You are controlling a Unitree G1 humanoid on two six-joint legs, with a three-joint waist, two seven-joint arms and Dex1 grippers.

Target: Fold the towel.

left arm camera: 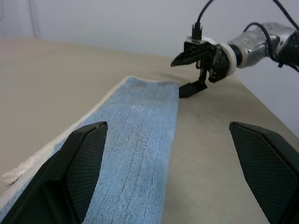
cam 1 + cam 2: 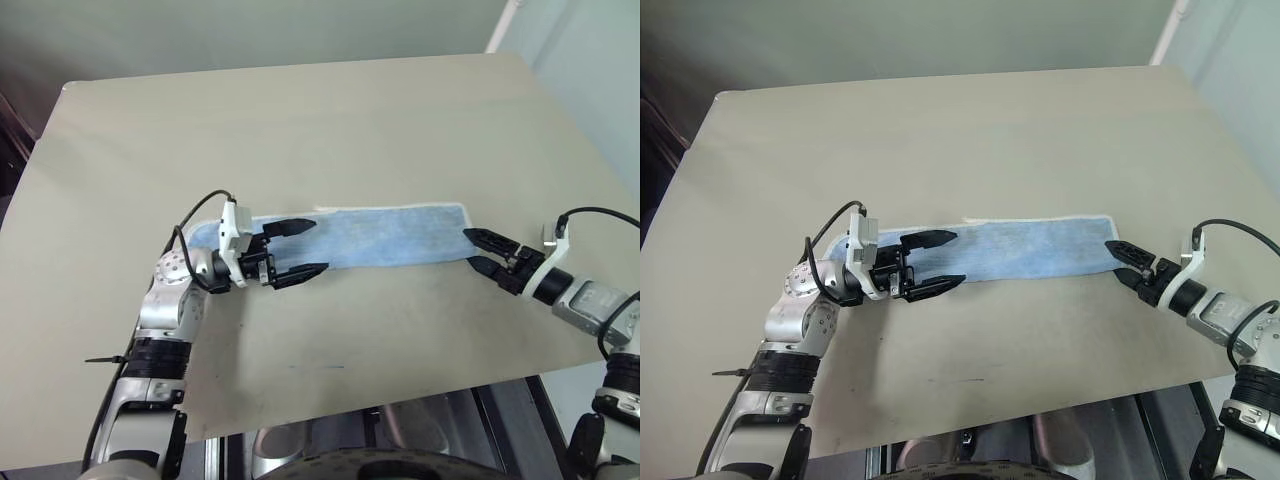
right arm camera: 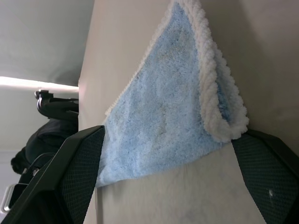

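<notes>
Light-blue terry towel folded into a long strip mid-table, left gripper level, pointing to 3 o'clock over its left end, fingers spread, empty, right gripper pointing to 10 o'clock, fingers wide, straddling the right end, gripping nothing

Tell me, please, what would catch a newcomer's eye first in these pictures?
The light-blue towel stands out, lying as a long folded strip across the middle of the beige table. The left end effector is open over its left end, and the right end effector is open at its right end.
</notes>
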